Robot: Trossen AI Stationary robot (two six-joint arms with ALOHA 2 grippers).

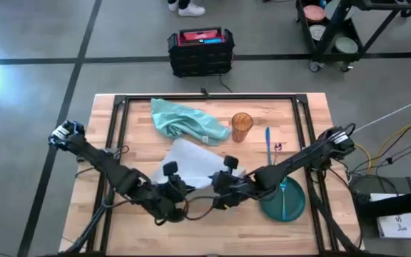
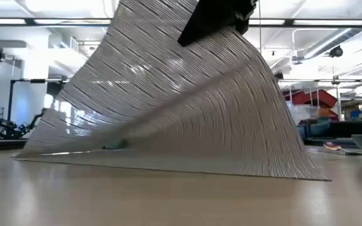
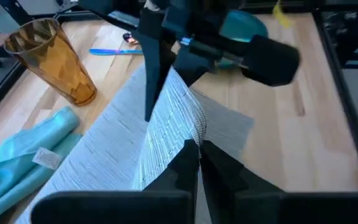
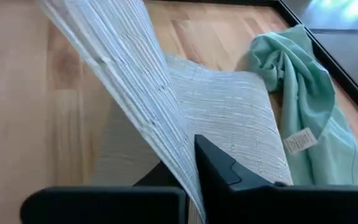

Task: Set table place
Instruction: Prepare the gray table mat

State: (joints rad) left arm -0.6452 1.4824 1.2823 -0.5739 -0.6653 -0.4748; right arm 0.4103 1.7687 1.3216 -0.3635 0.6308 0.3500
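1. Grey woven placemat (image 1: 191, 160) sits mid-tabletop (image 1: 312, 114), its near edge lifted off the wood and rising like a tent in the low view.
2. Left gripper (image 1: 171, 171) pinches the mat's near edge; its fingers (image 3: 188, 165) are closed on the fabric.
3. Right gripper (image 1: 228, 168), just beside it, also clamps that raised edge, with one finger (image 4: 219, 165) pressed against the weave.
4. Teal napkin (image 1: 184, 121) lies crumpled beyond the mat.
5. Amber cup (image 1: 241, 127) stands upright right of the napkin.
6. Green plate (image 1: 287, 203) rests near the right front, carrying a teal utensil (image 1: 284, 194).
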